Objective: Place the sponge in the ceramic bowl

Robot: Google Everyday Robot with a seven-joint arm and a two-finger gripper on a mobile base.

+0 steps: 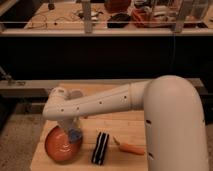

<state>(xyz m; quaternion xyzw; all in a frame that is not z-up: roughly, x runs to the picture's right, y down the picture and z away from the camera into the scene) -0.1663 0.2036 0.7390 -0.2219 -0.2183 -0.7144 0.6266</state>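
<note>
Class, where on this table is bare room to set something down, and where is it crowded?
Bare: the table between arm and block; the strip behind the arm. Crowded: front row, bowl, block, orange piece; the hand, shut on the sponge, hangs over the bowl's rim.
</note>
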